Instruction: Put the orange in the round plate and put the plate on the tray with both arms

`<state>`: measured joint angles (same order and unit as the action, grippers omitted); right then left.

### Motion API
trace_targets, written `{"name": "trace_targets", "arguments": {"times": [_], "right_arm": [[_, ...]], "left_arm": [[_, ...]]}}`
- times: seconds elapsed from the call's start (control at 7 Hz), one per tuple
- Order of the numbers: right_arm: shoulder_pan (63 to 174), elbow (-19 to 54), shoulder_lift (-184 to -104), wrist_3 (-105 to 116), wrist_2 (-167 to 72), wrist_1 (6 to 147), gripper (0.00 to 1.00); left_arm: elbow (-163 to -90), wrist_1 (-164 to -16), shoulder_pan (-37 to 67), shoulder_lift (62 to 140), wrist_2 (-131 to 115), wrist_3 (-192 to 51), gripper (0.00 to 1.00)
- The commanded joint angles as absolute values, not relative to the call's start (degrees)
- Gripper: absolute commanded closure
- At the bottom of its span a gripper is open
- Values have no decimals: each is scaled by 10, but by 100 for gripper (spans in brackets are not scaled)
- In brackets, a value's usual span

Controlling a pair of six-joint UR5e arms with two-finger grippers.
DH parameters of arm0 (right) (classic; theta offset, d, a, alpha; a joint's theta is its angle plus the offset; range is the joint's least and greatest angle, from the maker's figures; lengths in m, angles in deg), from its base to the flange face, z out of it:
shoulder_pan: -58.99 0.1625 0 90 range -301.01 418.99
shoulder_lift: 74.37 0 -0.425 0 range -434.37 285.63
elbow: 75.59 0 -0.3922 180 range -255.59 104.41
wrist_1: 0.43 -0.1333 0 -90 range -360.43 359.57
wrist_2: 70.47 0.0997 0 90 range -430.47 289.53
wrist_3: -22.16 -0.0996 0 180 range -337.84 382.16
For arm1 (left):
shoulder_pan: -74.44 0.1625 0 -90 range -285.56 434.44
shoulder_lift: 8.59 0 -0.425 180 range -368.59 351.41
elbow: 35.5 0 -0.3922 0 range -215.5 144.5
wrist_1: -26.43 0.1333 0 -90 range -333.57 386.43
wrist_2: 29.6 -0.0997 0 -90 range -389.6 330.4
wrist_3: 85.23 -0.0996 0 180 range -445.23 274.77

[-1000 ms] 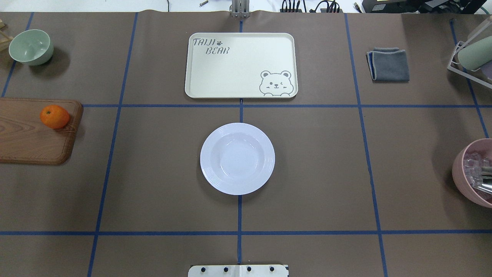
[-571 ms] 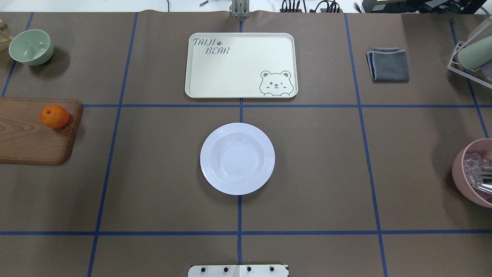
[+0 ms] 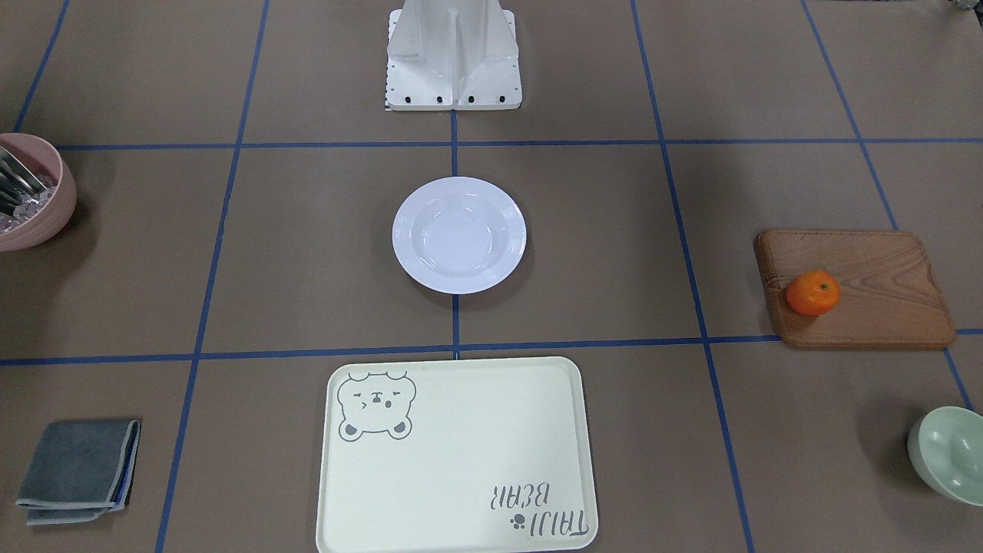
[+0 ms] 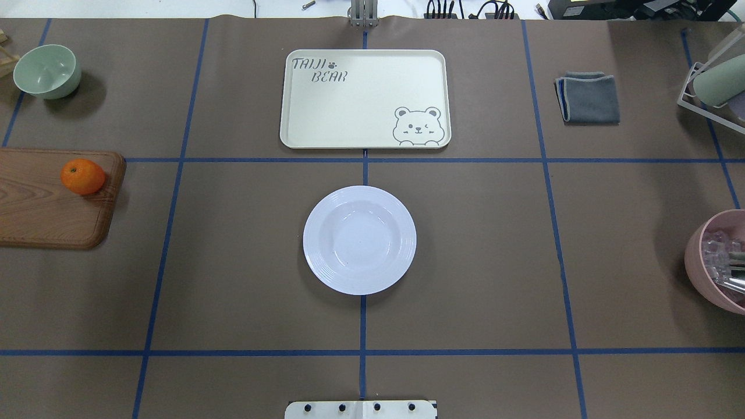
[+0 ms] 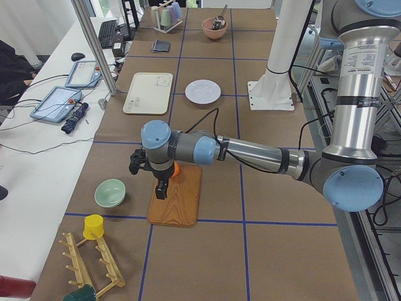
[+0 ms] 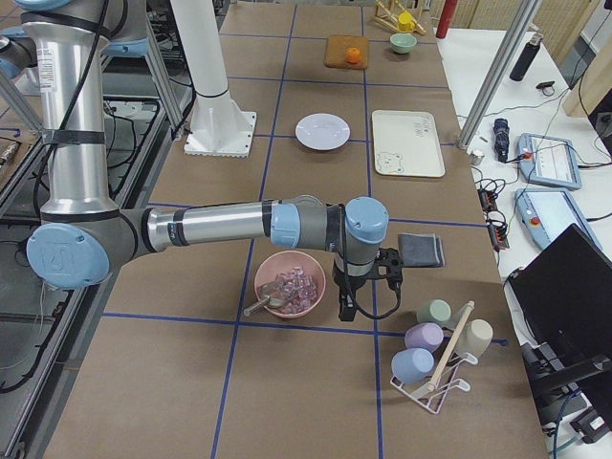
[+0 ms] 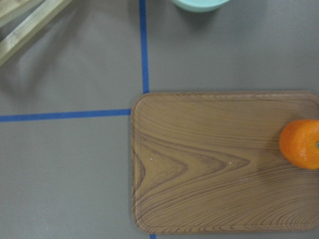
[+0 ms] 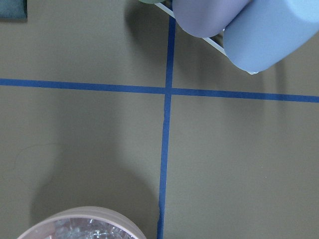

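The orange [image 4: 83,176] lies on the right end of a brown wooden board [image 4: 41,215] at the table's left edge. The empty round white plate [image 4: 359,240] sits at the table's middle. Beyond it the cream bear tray [image 4: 365,87] lies bare. My left gripper [image 5: 160,193] hangs over the board beside the orange [image 5: 176,168], wide open. In the left wrist view the orange [image 7: 300,144] sits at the right edge. My right gripper [image 6: 345,308] hovers next to the pink bowl [image 6: 289,284]; it is also wide open.
A pale green bowl [image 4: 46,71] stands at the back left and a folded grey cloth [image 4: 589,98] at the back right. A cup rack [image 6: 435,359] sits beside the right gripper. A wooden rack with a yellow cup [image 5: 93,226] stands past the board.
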<state>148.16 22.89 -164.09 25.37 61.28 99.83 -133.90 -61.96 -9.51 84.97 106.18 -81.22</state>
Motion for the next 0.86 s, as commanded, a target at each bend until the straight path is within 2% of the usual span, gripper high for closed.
{"name": "trace_targets", "arguments": {"times": [0.0,0.43,0.71], "right_arm": [[1481,233,-1625,252,616,1001,0],[1475,206,-1638,254,613,969,0],[1475,204,-1641,253,614,969,0]], "left_arm": [[-1348,-632,-37,899,1065,-724,1],[-1311,-650,50,926,1034,-630,1],[-1253,-776,90,927,1021,-534,1]]}}
